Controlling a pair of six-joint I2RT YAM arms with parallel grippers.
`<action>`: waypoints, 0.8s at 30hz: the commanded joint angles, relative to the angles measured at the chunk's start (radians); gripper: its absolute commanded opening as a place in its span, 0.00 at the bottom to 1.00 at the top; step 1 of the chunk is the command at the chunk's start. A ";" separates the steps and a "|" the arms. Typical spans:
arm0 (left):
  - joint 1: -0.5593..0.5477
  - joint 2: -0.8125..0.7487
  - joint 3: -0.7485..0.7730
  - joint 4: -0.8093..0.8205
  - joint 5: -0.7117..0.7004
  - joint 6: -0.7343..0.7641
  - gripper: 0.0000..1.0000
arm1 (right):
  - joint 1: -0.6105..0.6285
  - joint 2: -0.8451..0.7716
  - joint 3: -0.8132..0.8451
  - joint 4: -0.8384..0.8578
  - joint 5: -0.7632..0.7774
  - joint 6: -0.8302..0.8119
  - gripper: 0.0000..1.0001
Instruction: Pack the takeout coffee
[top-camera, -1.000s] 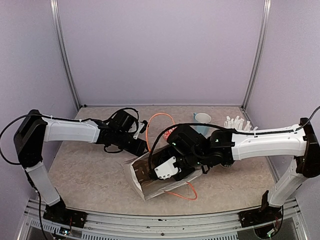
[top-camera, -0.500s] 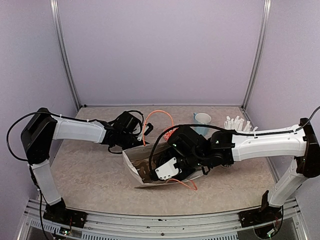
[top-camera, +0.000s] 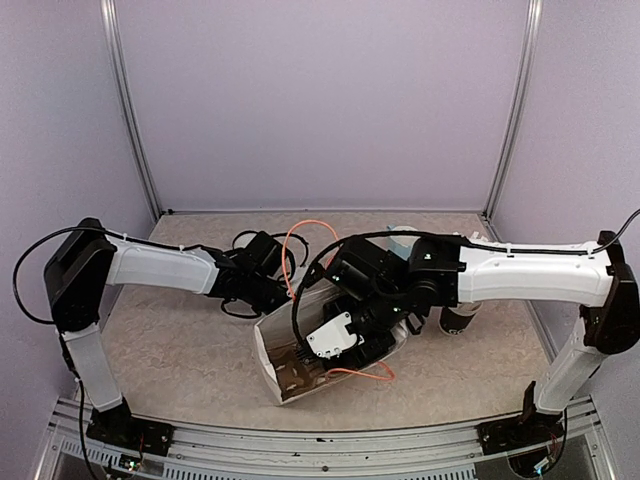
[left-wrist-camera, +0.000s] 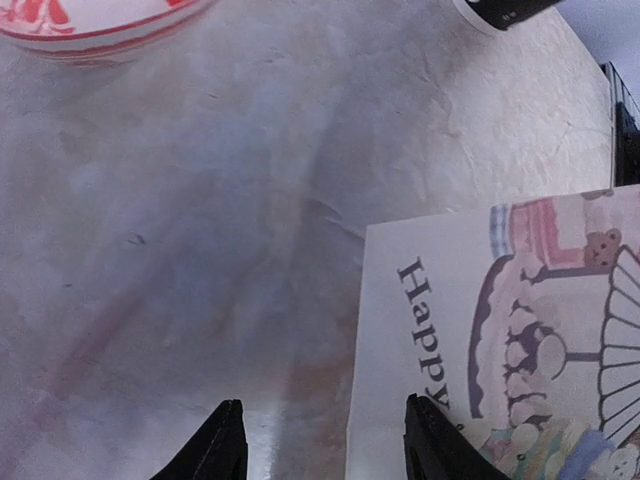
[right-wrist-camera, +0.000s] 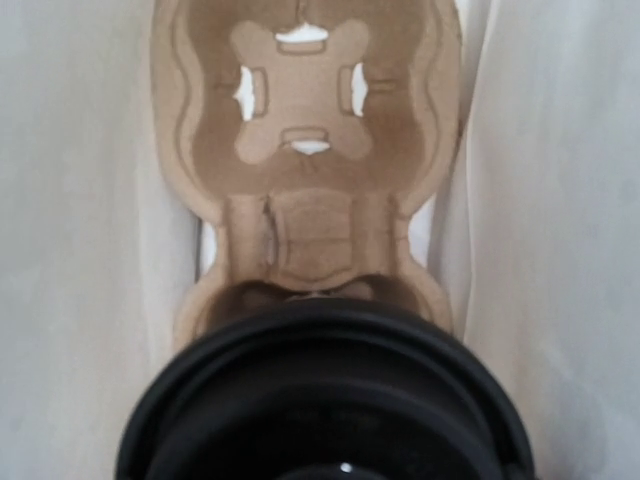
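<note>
A takeout coffee cup shows only as its round black lid (right-wrist-camera: 322, 400), filling the bottom of the right wrist view. It hangs over the near well of a brown cardboard cup carrier (right-wrist-camera: 305, 130), which lies inside a white paper bag (top-camera: 272, 362). My right gripper (top-camera: 322, 352) reaches into the bag's mouth, shut on the cup; its fingers are hidden behind the lid. My left gripper (left-wrist-camera: 327, 445) is open at the bag's upper left rim (top-camera: 283, 296). One fingertip (left-wrist-camera: 430, 440) lies over the printed bag face (left-wrist-camera: 480, 300), and the bag's edge runs between the jaws.
Orange bag handles loop up behind the bag (top-camera: 305, 238) and lie at its front (top-camera: 362, 374). A red-patterned bowl (left-wrist-camera: 90, 25) sits beyond the left gripper. A dark cup (top-camera: 458, 320) shows under the right forearm, with white straws (top-camera: 470, 238) and a light blue mug (top-camera: 400, 232) behind.
The left gripper slid right to the bag's rim and narrowed a little. The bag tipped and shifted, its mouth now nearer the front. The right forearm swung back over the mug and straws.
</note>
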 joint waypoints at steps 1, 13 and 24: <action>-0.074 -0.017 0.005 -0.036 0.127 0.032 0.53 | 0.004 0.039 0.093 -0.119 -0.119 0.039 0.36; -0.050 -0.063 -0.003 -0.040 0.090 0.018 0.54 | -0.020 0.089 0.163 -0.308 -0.268 0.046 0.35; 0.086 -0.291 -0.088 0.076 0.004 -0.066 0.57 | -0.081 0.100 0.079 -0.225 -0.283 -0.004 0.37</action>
